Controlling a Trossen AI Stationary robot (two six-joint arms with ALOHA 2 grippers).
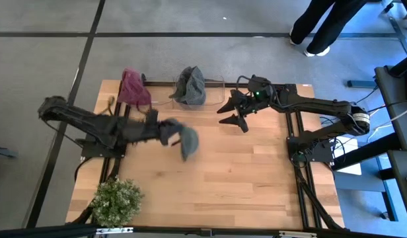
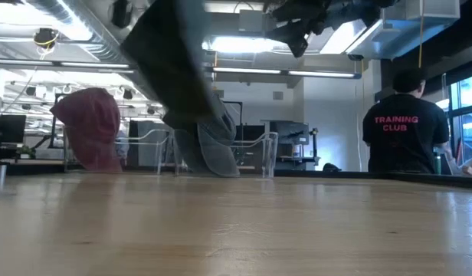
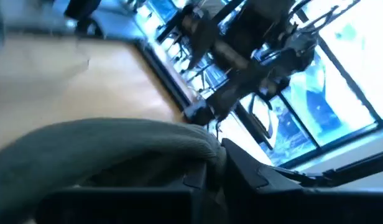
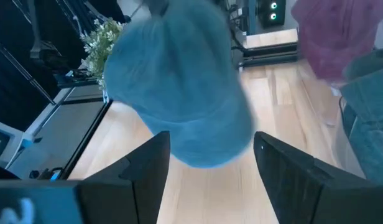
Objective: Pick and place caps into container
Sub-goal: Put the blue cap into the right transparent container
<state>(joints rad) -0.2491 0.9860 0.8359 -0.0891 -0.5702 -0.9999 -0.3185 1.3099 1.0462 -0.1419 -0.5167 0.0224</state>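
Note:
My left gripper (image 1: 166, 132) is over the middle of the table, shut on a dark grey-green cap (image 1: 185, 140), which shows large and lifted in the low view (image 2: 175, 61) and fills the right wrist view (image 4: 185, 93). My right gripper (image 1: 233, 116) hovers open to the cap's right, near the container's right end, touching nothing; its fingers (image 4: 142, 171) frame the held cap from a distance. Another grey-green cap (image 1: 190, 86) sits in the clear container (image 1: 213, 89) at the far edge. The maroon cap (image 1: 133, 88) rests on the table left of the container. My left gripper holds the grey-green cap by an edge of its fabric (image 3: 201, 149), pinched between the two fingers (image 3: 247, 171), which come level from the table's left. Whether that edge is brim or crown cannot be told. The cap (image 1: 187, 147) is lifted clear of the table and droops away from the fingers.
A bushy green plant (image 1: 116, 200) stands at the table's near left corner. The near and right parts of the wooden tabletop (image 1: 256, 178) are bare. A person in a dark shirt (image 2: 404, 130) stands beyond the table's far right.

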